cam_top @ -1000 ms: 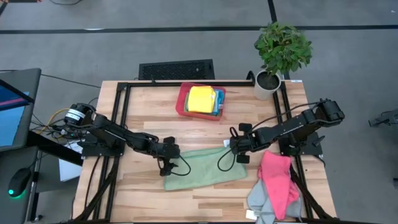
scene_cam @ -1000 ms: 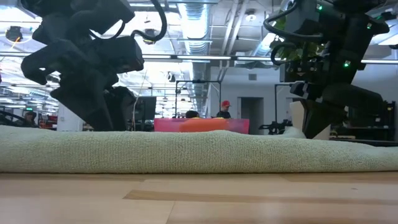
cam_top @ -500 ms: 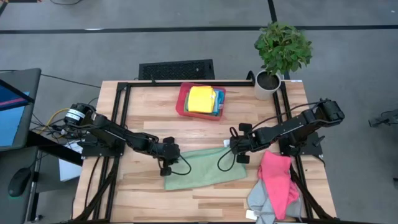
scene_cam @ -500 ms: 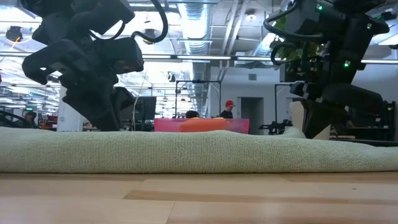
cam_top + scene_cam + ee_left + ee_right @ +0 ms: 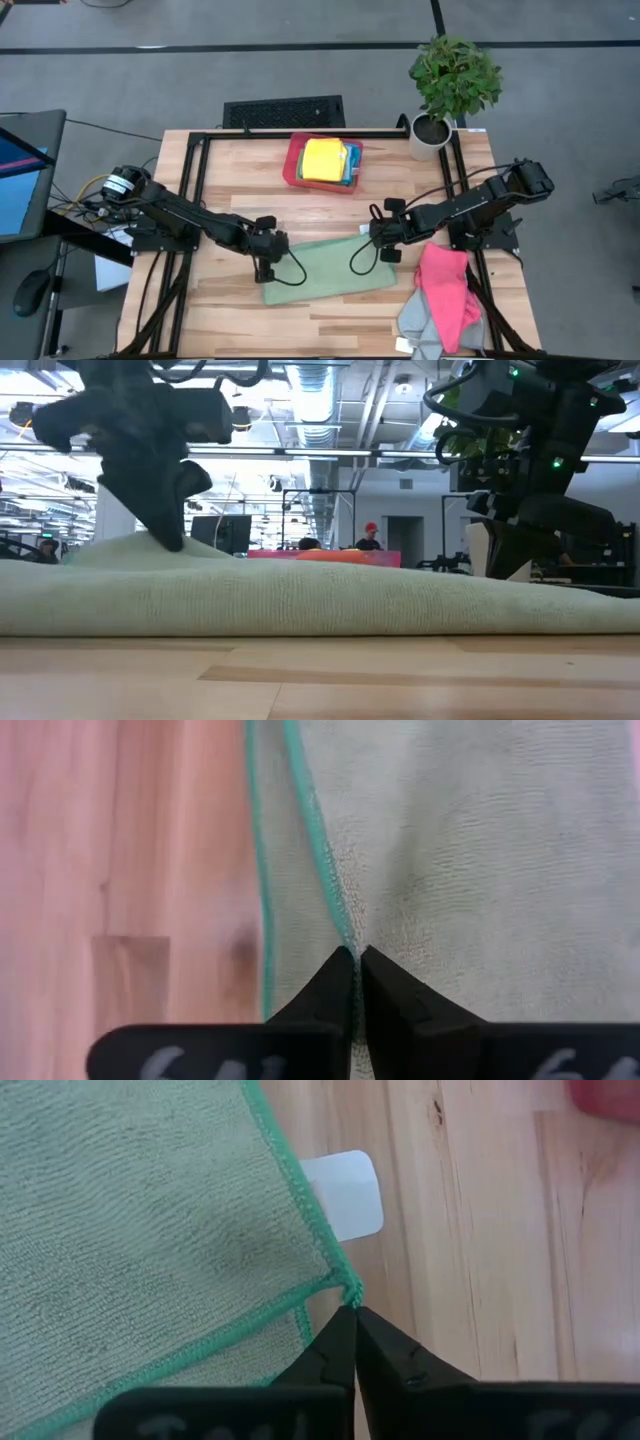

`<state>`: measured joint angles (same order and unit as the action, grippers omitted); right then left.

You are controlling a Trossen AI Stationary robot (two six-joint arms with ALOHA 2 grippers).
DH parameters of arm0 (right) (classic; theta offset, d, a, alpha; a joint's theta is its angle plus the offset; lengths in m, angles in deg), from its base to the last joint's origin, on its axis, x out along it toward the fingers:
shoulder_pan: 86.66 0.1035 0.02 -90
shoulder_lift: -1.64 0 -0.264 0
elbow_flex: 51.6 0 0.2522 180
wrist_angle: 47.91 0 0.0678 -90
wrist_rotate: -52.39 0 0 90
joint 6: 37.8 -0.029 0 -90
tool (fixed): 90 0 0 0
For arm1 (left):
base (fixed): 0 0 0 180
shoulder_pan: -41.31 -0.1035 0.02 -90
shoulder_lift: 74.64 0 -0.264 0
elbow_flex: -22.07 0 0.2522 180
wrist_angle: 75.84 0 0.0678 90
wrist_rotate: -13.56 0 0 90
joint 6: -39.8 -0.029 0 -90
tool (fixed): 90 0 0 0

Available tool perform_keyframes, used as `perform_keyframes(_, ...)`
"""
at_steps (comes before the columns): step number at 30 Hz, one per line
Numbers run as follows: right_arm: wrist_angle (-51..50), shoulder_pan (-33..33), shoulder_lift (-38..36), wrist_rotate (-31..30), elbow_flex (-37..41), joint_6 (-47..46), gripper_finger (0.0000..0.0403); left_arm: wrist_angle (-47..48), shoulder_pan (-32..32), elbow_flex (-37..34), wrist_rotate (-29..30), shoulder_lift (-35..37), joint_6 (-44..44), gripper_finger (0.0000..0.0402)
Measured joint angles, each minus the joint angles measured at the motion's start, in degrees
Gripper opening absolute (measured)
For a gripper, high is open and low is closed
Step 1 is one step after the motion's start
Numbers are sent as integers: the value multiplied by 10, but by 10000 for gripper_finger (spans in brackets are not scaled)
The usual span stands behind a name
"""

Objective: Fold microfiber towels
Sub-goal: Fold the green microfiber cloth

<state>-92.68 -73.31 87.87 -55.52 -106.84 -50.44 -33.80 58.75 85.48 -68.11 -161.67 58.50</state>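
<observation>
A green microfiber towel (image 5: pixel 325 268) lies spread on the wooden table near its middle. My left gripper (image 5: pixel 266 264) is shut on the towel's far edge near its left end, and that side stands up in a low hump (image 5: pixel 130 545). My right gripper (image 5: pixel 374 241) is shut on the towel's far right corner, low over the table. Pink and grey towels (image 5: pixel 445 295) lie heaped at the near right. A yellow towel (image 5: pixel 322 158) lies on others in the red tray (image 5: pixel 292 165) at the far side. My left gripper pinches the towel's teal-hemmed far edge, near its left end (image 5: pixel 340 925), between its two fingers, slanting down from the left. The pinched edge is raised off the table while the rest of the towel lies flat; a second hem line (image 5: pixel 258 870) runs beside it. My right gripper pinches the towel's hemmed far right corner (image 5: pixel 349 1288) between its fingertips, slanting down from the right. The corner sits close over the wood, and a second layer's hem (image 5: pixel 296 1323) shows beside it.
A white label (image 5: pixel 345 1195) lies on the wood by the right corner. A potted plant (image 5: pixel 452 80) stands at the far right corner of the table. Black frame rails (image 5: pixel 195 190) run along the table's sides. Bare wood (image 5: pixel 300 325) lies in front of the towel.
My left gripper has shut on the towel's far edge near its left end and risen, tipping as it went. That edge has been drawn up into a hump, while the rest of the towel stays flat.
</observation>
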Motion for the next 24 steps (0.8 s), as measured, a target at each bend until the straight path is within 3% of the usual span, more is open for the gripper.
perform_keyframes(6,-4,0,0,-10,0,-9,13,-4,-2,-21,63,0,23,5)
perform_keyframes(15,-34,6,0,-32,0,-26,20,-37,-2,-22,41,-1,24,11)
perform_keyframes(24,-103,55,-17,-36,0,-95,14,-41,-2,-22,45,-1,37,13)
